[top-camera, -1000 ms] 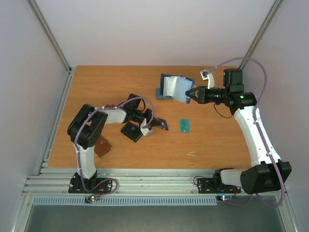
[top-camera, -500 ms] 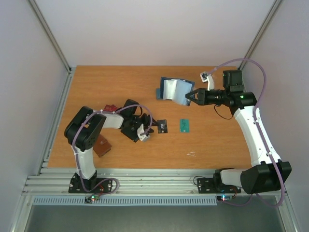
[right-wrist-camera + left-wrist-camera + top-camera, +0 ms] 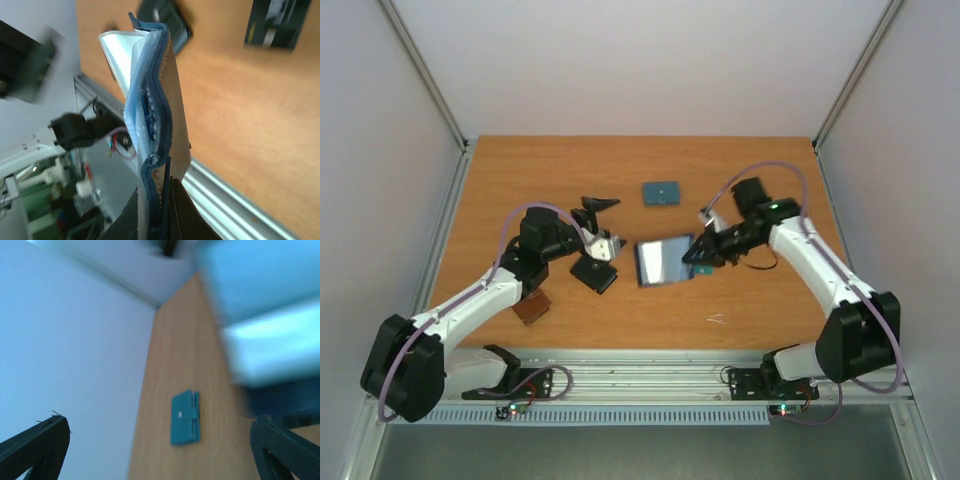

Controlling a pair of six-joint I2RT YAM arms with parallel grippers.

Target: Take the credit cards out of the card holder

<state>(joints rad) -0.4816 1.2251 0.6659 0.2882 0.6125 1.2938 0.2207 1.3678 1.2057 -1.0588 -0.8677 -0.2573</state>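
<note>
The dark navy folding card holder with pale blue-grey clear pockets [image 3: 660,262] is mid-table, pinched at its right edge by the right gripper [image 3: 697,257], fingers narrow on it. It looks light and floppy, its pockets slick; a card is best gripped by an exposed edge. To its left the left gripper [image 3: 595,210] gapes wide, empty. A teal snap wallet [image 3: 661,193] lies farther back.

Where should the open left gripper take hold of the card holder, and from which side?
Probably its free edge, opposite the right gripper, coming from the robot's left. The card holder is pinched at its right edge and juts toward the left gripper, and it is thin enough to pinch across.
</note>
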